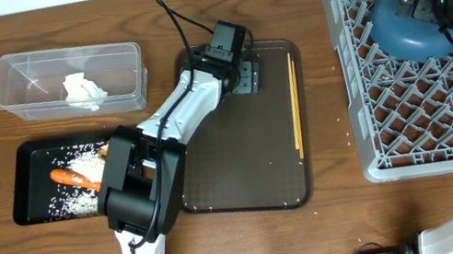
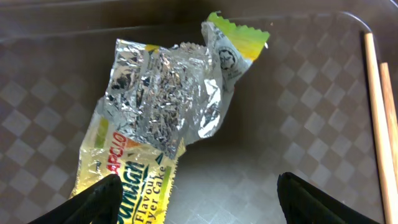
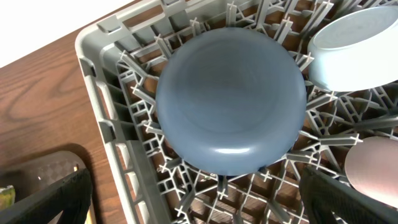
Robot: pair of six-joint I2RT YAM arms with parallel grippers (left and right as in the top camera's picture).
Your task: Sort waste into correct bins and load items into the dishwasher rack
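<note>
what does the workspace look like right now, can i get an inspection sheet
surface: wooden table, dark brown serving tray in the middle
job's things: wrapper and chopsticks on the serving tray; carrot and rice in the black tray; napkin in the clear tub; blue dish in the rack, a pale bowl beside it
clutter: a few white specks on the wood by the rack
grippers: left gripper jaws open above the wrapper; right gripper jaws open above the blue dish
cables: black cable loops over the table behind the serving tray
surroundings: nothing seen
</note>
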